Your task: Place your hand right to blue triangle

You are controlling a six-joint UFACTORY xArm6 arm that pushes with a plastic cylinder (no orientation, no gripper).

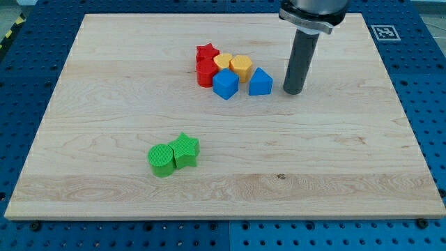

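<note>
**Tip standing just right of the blue triangle**

Nearest the view's bottom, the wooden table is lying on a blue perforated base. Left of centre on it, two green blocks are sitting pressed together: a green cylinder and, touching its right side, a green star.

Farther up, well apart from the green pair, a tight cluster is sitting above the middle of the table. At its front a blue cube is resting, with the blue triangle just beside it on the view's right. Behind them a yellow hexagon and a yellow heart are crowding in. On the cluster's left a red block, whose shape I cannot make out, is sitting with a red star behind it.

The dark rod is coming straight down from the view's top. My tip is resting on the table just to the right of the blue triangle, with a narrow gap between them. The arm is carrying no claw, so none is showing.

At the far right corner a black-and-white marker is lying on the blue base, just off the table.
</note>
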